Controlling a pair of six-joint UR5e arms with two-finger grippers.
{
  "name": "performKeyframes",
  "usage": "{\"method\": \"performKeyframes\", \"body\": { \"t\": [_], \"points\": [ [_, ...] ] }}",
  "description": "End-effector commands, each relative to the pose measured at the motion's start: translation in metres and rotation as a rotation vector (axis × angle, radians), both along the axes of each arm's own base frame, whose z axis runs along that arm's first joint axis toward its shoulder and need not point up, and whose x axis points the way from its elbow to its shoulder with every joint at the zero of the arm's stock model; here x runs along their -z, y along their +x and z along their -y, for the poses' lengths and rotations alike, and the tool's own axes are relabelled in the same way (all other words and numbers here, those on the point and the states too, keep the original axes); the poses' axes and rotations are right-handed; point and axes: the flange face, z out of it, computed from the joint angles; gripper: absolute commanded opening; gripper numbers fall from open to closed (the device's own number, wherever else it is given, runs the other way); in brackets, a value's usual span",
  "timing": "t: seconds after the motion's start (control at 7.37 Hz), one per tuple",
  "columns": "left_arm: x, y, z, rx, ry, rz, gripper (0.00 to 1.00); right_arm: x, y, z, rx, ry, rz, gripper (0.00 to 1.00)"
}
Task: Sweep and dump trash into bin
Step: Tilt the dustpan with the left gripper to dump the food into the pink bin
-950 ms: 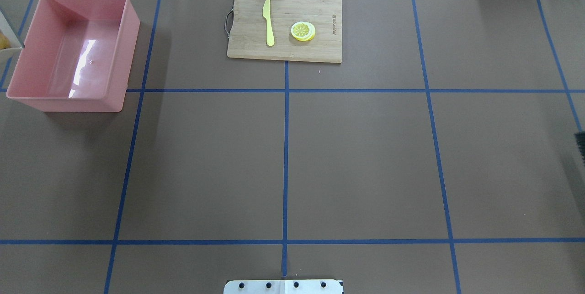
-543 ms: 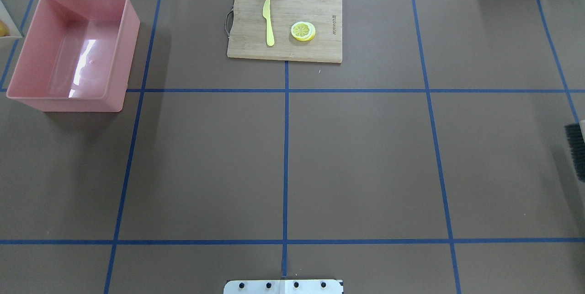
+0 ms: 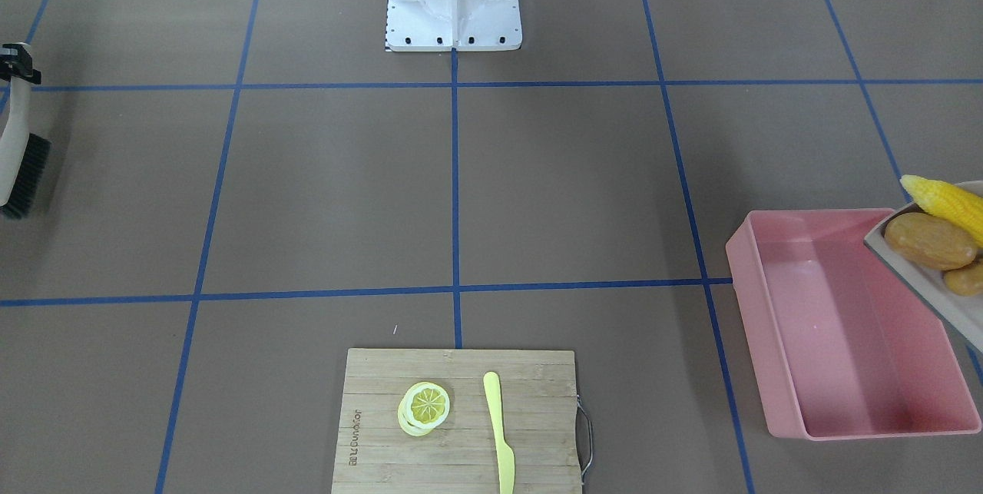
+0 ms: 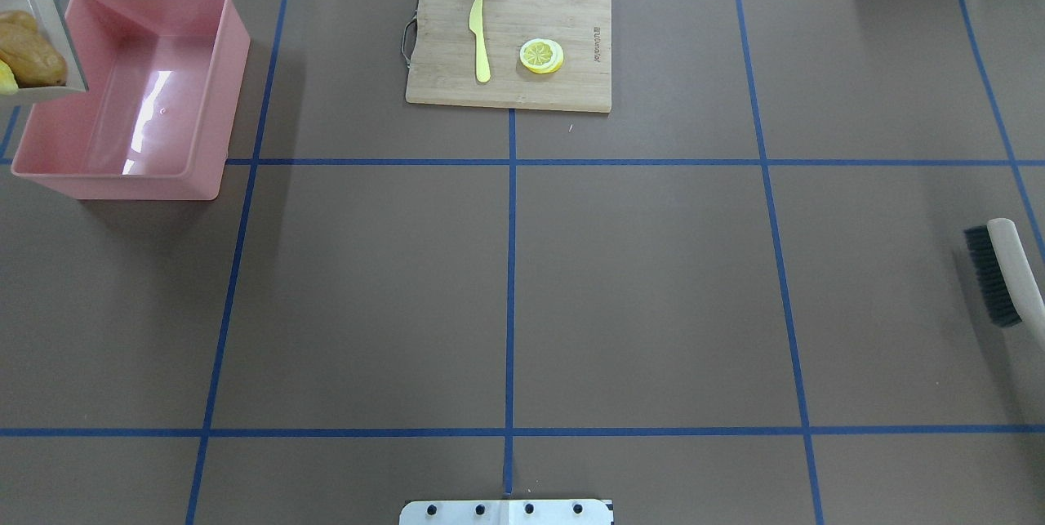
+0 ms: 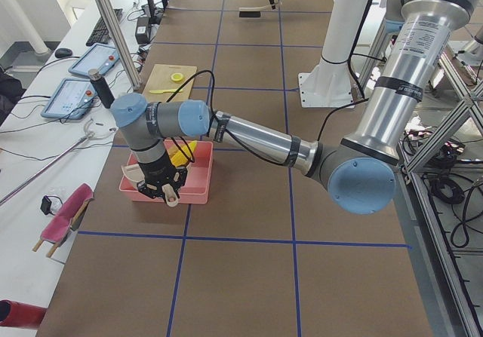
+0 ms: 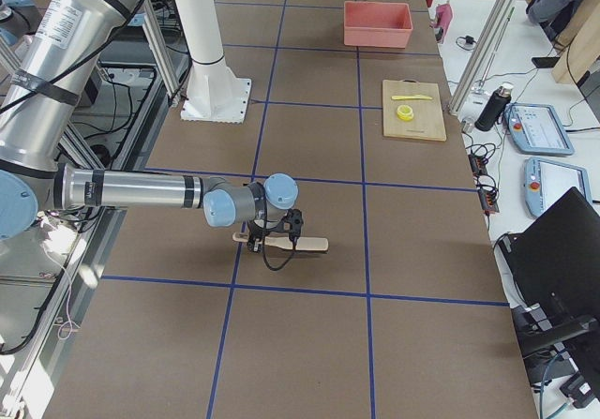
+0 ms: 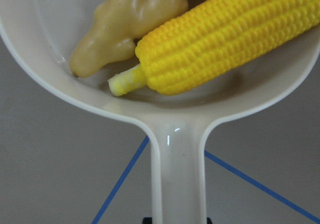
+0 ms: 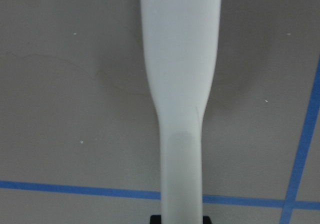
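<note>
My left gripper is shut on the handle of a beige dustpan and holds it in the air over a corner of the pink bin. In the pan lie the yellow corn cob, the tan-orange potato and the ginger root. The overhead view shows the dustpan at the bin's far left corner. My right gripper is shut on the handle of a brush with black bristles, low over the table at the right.
A wooden cutting board at the table's far middle carries a lemon slice and a pale yellow knife. The robot's white base plate is at the near edge. Blue tape lines cross the brown table.
The dustpan with the toy foods has moved in over the bin's far left corner. The brush has moved in from the table's right edge.
</note>
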Motion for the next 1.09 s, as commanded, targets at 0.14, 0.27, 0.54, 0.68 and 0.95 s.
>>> {"method": "performKeyframes", "body": {
  "t": [0.14,0.27,0.54,0.68,0.95],
  "points": [
    [-0.003,0.033,0.011,-0.095,-0.026,0.119,0.0,0.002,-0.017,0.011,0.026,0.007,0.006,0.0],
    [-0.004,0.042,0.015,-0.127,-0.047,0.166,0.0,0.004,-0.022,0.017,0.028,0.018,0.012,0.0],
    [0.023,0.043,0.039,-0.16,-0.085,0.279,0.0,0.005,-0.031,0.023,0.042,0.024,0.007,0.08],
    [0.042,0.049,0.056,-0.181,-0.11,0.321,0.0,0.003,-0.032,0.025,0.043,0.023,0.006,0.18],
    [0.085,0.074,0.076,-0.269,-0.156,0.463,0.0,0.005,-0.034,0.028,0.044,0.034,0.005,1.0]
  ]
}}
